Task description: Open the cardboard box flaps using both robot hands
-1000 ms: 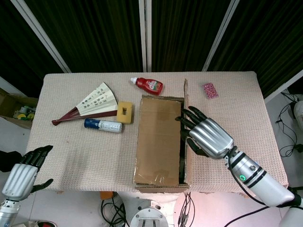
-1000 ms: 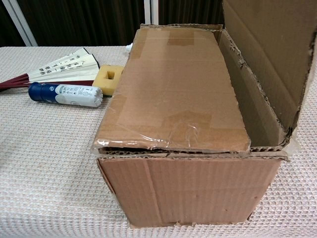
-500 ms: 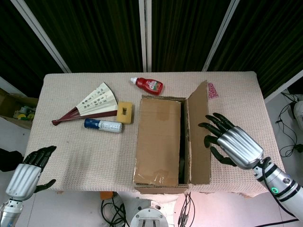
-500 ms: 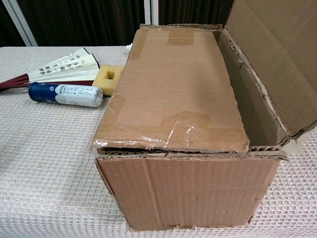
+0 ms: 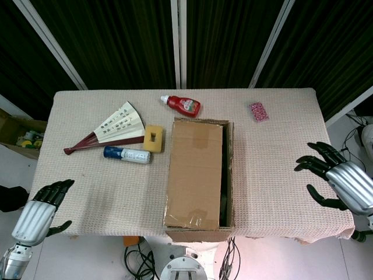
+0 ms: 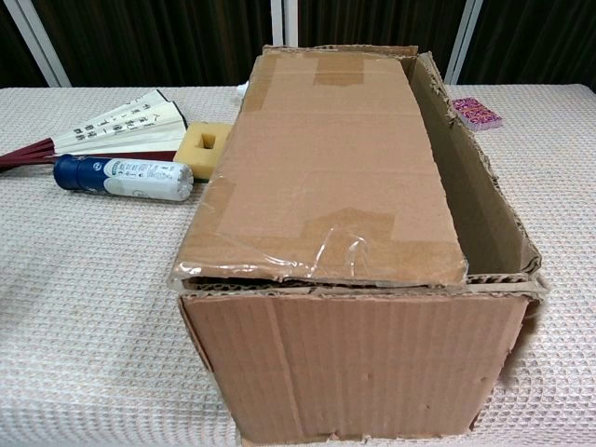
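Both robot hands hold nothing, fingers spread; the left robot hand (image 5: 41,211) hangs off the near left corner of the surface (image 5: 87,186), the right robot hand (image 5: 337,182) sits at the right edge, well apart from the cardboard box (image 5: 198,175); the box stands mid-surface, its left flap (image 6: 326,168) lying flat over most of the top, a dark gap open along the right side; the right flap seems folded down out of sight; beside the box lie a fan (image 5: 111,129), sponge (image 5: 154,138), tube (image 5: 127,154), red bottle (image 5: 182,104) and pink packet (image 5: 258,111).
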